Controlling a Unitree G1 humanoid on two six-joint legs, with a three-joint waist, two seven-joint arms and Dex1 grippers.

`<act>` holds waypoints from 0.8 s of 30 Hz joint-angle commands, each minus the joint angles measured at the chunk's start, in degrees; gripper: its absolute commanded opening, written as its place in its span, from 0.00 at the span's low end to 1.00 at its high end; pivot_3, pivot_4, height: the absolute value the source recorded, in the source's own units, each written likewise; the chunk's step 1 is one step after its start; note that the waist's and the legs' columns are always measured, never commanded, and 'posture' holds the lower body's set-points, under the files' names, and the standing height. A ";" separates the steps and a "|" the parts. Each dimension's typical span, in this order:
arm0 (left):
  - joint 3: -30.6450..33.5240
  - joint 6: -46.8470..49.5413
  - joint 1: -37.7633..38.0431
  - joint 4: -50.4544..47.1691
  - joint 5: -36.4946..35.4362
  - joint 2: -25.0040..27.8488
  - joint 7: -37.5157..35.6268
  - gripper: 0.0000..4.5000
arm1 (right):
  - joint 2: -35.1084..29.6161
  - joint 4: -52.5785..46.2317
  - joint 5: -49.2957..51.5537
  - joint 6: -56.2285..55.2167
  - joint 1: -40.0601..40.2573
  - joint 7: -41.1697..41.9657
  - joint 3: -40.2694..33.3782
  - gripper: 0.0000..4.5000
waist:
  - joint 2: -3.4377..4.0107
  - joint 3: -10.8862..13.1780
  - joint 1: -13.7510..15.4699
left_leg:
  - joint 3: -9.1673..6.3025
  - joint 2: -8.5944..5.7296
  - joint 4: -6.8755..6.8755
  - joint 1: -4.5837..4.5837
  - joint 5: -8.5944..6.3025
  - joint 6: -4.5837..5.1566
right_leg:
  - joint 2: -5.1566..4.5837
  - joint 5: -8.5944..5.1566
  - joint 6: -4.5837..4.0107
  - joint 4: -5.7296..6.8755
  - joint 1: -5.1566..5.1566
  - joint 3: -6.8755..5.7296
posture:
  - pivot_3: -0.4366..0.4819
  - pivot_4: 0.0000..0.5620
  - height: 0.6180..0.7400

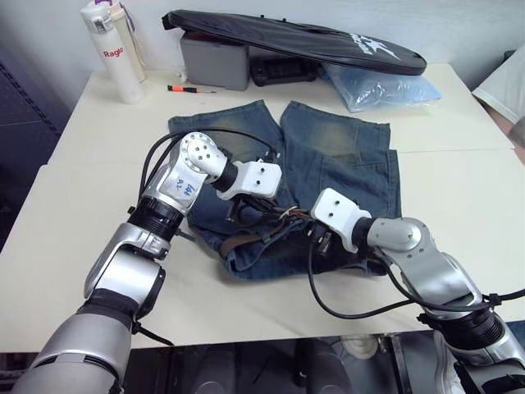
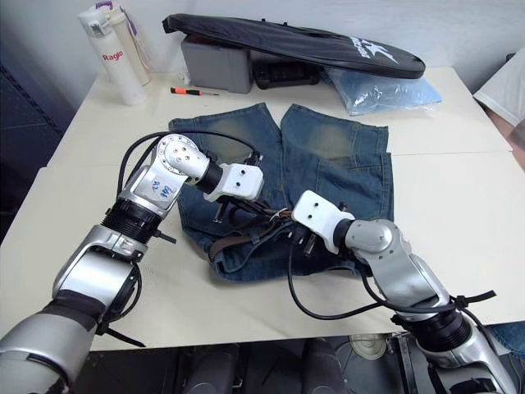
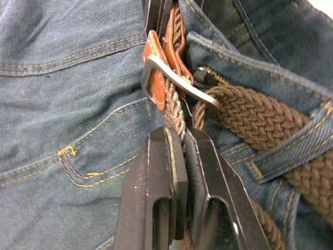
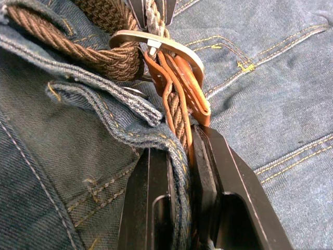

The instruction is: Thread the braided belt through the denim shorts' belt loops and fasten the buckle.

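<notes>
Both claws are clamped on the braided belt [image 3: 250, 112], left claw [image 3: 177, 151] and right claw [image 4: 182, 156] either side of the buckle [image 4: 156, 44], probably to fasten it.

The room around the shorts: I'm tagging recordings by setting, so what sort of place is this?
Likely a lab or workshop, not a home: plain white tables pushed together, a small screwdriver and a grey equipment case behind the denim shorts, plus a white bottle.
</notes>
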 commanded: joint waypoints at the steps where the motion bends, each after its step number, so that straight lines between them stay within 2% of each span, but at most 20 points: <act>1: -0.99 6.54 1.04 -7.88 -2.32 -2.84 -0.30 0.00 | 1.09 -0.87 -0.10 -1.67 -2.27 -0.38 -0.78 0.02 | 0.00 0.00 -0.02 | 0.00 0.00 0.00 0.00 0.00 0.00 | 0.00 0.00 0.00 0.01 0.00 0.00 | 0.48 0.27 1.00; 9: -2.05 16.27 2.47 -14.35 -2.41 -5.26 2.07 0.00 | 1.75 -0.44 0.00 -2.12 -2.95 0.26 -0.19 0.02 | 0.00 0.00 0.06 | 0.00 0.00 0.00 0.00 0.00 0.00 | 0.00 0.00 0.00 0.02 0.00 0.01 | 0.48 0.27 1.00; 24: -0.50 19.14 -1.23 -8.25 -3.09 -13.18 9.83 0.00 | 2.46 -2.50 0.46 -2.52 -2.18 3.51 1.31 0.02 | 0.00 0.00 0.07 | 0.00 -0.01 0.02 0.00 0.00 0.00 | 0.00 0.00 0.00 0.01 0.00 0.02 | 0.48 0.27 1.00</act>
